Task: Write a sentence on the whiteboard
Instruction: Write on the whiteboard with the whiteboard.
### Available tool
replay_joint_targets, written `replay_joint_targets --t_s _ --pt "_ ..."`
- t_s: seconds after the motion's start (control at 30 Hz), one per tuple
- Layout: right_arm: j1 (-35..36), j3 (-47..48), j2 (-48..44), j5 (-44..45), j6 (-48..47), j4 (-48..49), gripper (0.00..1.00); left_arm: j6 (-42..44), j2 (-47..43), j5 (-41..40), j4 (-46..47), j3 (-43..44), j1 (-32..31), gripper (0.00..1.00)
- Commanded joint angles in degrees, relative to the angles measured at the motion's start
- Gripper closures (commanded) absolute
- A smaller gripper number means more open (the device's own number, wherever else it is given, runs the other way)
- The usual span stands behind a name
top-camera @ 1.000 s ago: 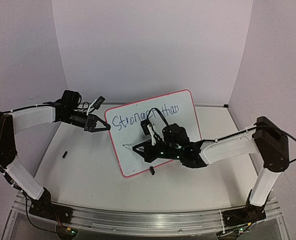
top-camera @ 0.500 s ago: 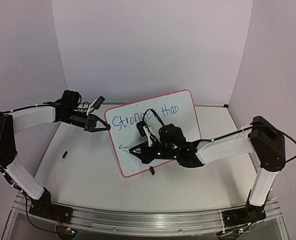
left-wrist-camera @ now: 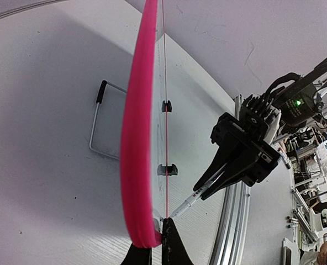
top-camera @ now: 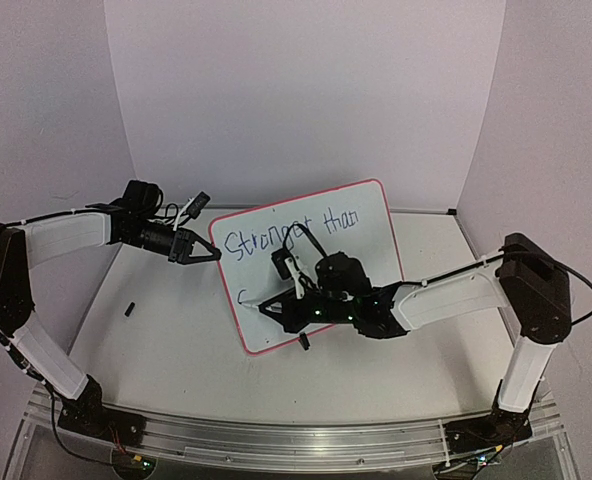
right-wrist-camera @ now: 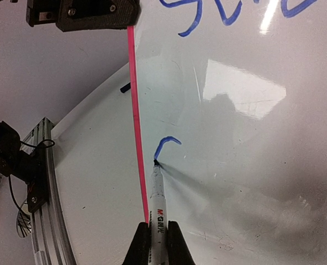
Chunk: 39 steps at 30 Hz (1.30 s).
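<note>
at the middle of the pale table (top-camera: 166, 350), the large white rectangular whiteboard (top-camera: 256, 272) with its thin red-pink rim stands tilted back on small black clip feet (left-wrist-camera: 167, 169), with a thin wire stand (left-wrist-camera: 101, 87) behind it. the blue handwritten sentence (top-camera: 276, 238) reads "stronger than" along the top line. below it, near the left rim, there is only a short blue curved stroke (right-wrist-camera: 167, 144), so the second line looks barely begun.

the right gripper (right-wrist-camera: 157, 227) has its fingers pressed onto the barrel of a slim white marker pen with red and black print (right-wrist-camera: 157, 201). the pen's tip touches the board at the stroke's lower end. the left gripper (left-wrist-camera: 152, 245) pinches the rim at the board's left edge, fingers closed on it.

to write this letter well, the pen needs light, even pressure, enough for an unbroken line but not enough to push the board backward. the left clamp should stay firm to resist that push. the letters should match the top line in size and run parallel to it, close enough together that a long word fits before the right rim. the right wrist should stay clear of the ink above.

no container shows in any view. the one loose item is a small black piece (top-camera: 129, 308) lying on the table well left of the board, too small to identify.
</note>
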Motion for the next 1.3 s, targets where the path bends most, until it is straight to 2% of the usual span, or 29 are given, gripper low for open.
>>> replay_joint_targets --t_s 0.0,0.37,0.73,1.27 --pt "-0.07 -1.9 -3.02 4.9 -0.54 -1.29 1.0 3.19 -0.17 -2.55 0.58 2.05 -1.91 1.0" --pt "-0.03 -2.55 -5.71 4.38 -0.65 0.18 1.0 3.3 -0.42 -2.64 0.51 2.1 -1.95 1.0" --pt "-0.39 -4.76 -12.35 4.58 1.21 0.64 1.0 3.4 -0.7 -2.78 0.48 2.04 -2.24 1.0" --pt "-3.58 2.68 -6.48 0.2 -1.45 -1.41 1.0 3.82 -0.55 -3.26 -0.04 2.13 -2.61 1.0"
